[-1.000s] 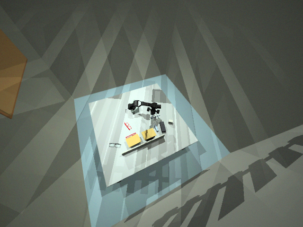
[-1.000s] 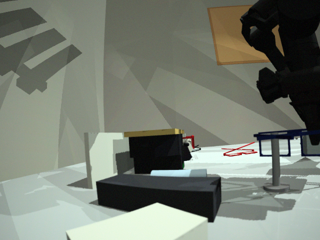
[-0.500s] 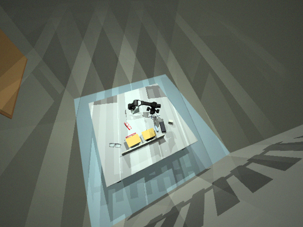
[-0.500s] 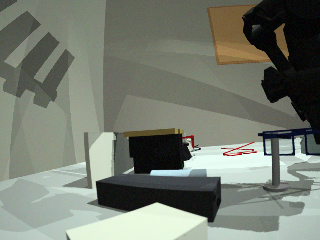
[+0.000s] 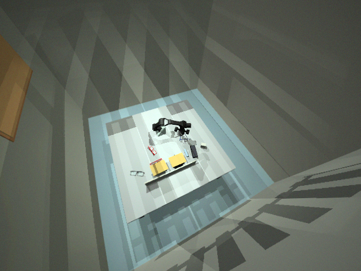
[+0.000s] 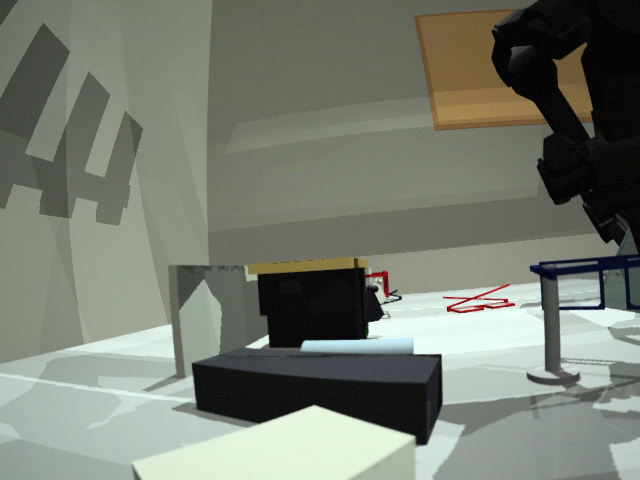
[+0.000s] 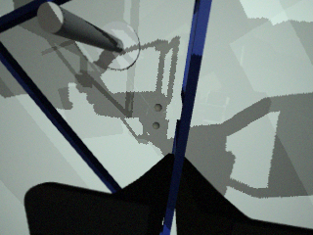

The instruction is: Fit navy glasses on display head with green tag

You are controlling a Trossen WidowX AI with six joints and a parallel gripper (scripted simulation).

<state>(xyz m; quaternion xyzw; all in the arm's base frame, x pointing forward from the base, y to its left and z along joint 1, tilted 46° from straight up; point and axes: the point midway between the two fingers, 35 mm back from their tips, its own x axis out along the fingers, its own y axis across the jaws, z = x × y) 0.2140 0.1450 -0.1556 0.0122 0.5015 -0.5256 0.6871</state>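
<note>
The navy glasses (image 5: 184, 139) (image 6: 571, 266) (image 7: 194, 61) are off the table. My gripper (image 7: 174, 160) is shut on one navy bar of them; its fingertips are not clear in the top and exterior views. A grey post on a round base (image 6: 552, 330) (image 7: 83, 30) stands under one end of the glasses; I cannot tell whether they touch. The near display head (image 5: 177, 160) (image 6: 312, 310) is black with a yellow top, and a green patch (image 6: 366, 330) shows low at its front. The other head (image 5: 158, 167), also yellow-topped, wears red glasses (image 5: 155, 161) (image 6: 385, 284).
A black box (image 5: 193, 151) (image 6: 310, 372), a light blue cylinder (image 5: 186, 152) (image 6: 356, 346) and a cream block (image 5: 203, 144) (image 6: 310, 444) lie beside the near head. A pale panel (image 5: 172, 172) (image 6: 178, 320) stands behind both heads. Loose red glasses (image 5: 152, 150) and dark glasses (image 5: 137, 173) lie farther off.
</note>
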